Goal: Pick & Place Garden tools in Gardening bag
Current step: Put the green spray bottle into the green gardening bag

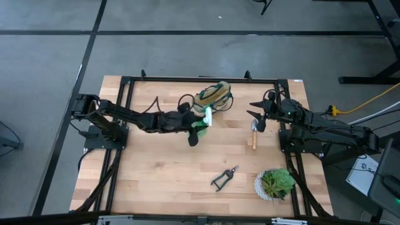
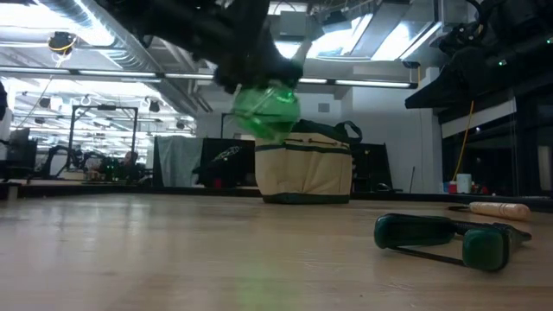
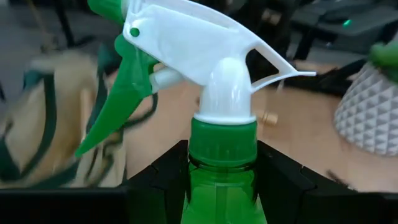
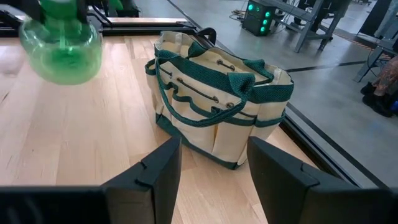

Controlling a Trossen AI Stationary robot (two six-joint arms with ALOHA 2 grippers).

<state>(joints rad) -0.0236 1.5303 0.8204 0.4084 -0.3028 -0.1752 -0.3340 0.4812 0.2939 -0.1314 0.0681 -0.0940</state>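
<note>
My left gripper (image 1: 195, 128) is shut on the translucent green spray bottle (image 2: 268, 108), which is lifted above the table just near of the gardening bag (image 1: 212, 95). The bottle's white sprayer head (image 3: 205, 56) and green trigger (image 3: 118, 106) reach past the fingers. The beige, green-trimmed bag (image 4: 217, 93) stands upright on its base. My right gripper (image 4: 214, 168) is open at the table's right side, facing the bag and touching nothing. A wooden-handled tool (image 1: 254, 136) lies flat below it. The green-handled pruning shears (image 1: 225, 178) lie flat near the front. My left gripper pinches the spray bottle's upper body (image 3: 221, 180), just below the green collar, between its two fingers, one on each side. The fingers come roughly level from the table's left. The bottle is clear of the table, tilted, its round bottom (image 2: 270, 111) toward the near edge.
A leafy plant in a white pot (image 1: 275, 184) stands at the near right corner. The black frame rails (image 1: 125, 125) run along the table's left and right sides. Bare wood lies across the table's near left part (image 1: 162, 175).
</note>
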